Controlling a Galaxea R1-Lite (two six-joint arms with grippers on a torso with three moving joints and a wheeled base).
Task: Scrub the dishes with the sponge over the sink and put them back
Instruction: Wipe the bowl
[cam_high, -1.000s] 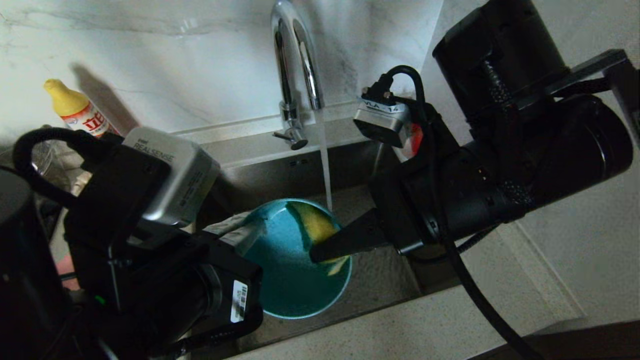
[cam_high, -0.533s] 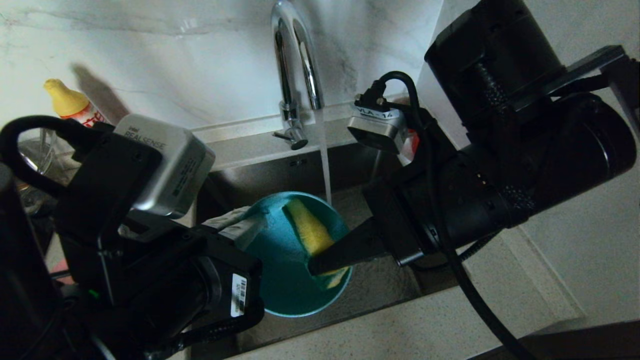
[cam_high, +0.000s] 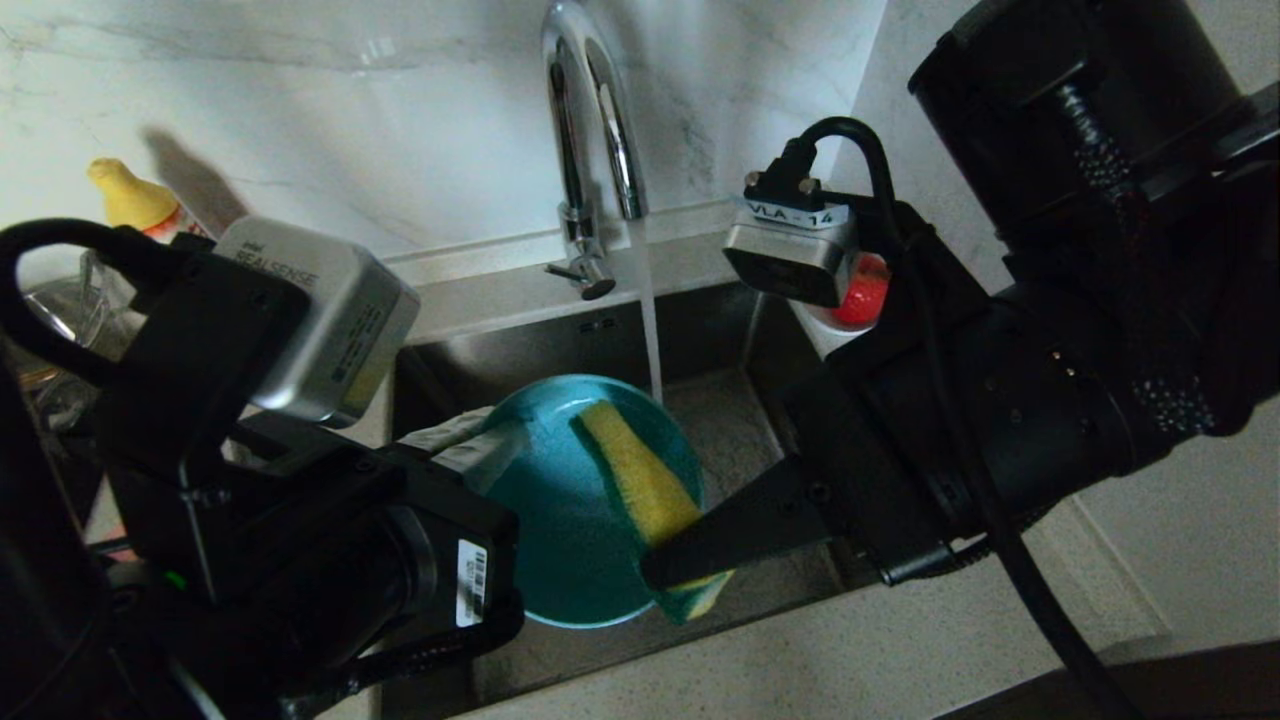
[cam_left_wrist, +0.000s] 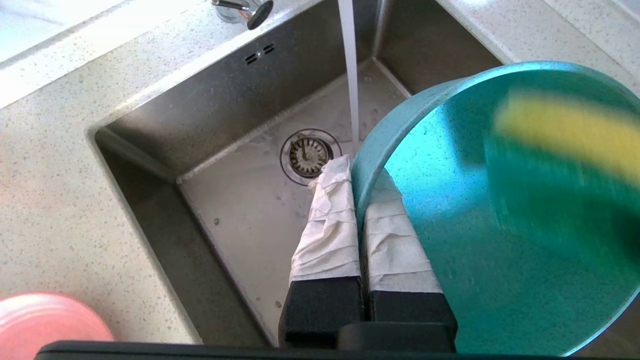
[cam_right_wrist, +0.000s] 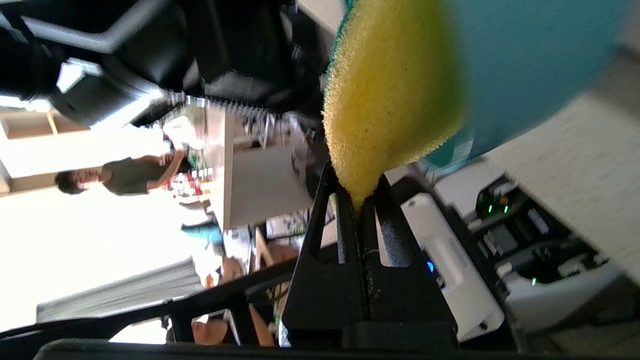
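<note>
Scrubbing step: the left gripper (cam_left_wrist: 357, 185), white-wrapped fingers pinched shut on the rim of the teal bowl (cam_high: 585, 500), holds it tilted above the sink (cam_left_wrist: 240, 100) just beside the running stream from the tap (cam_high: 590, 130). The right gripper (cam_high: 665, 568), jaws clamped on one end of the yellow sponge (cam_high: 640, 490), lays the sponge across the bowl's inside. Next move likely calls for more strokes around the wall and rim, then setting the bowl back; the pink plate (cam_left_wrist: 50, 320) waits on the counter by the sink.
</note>
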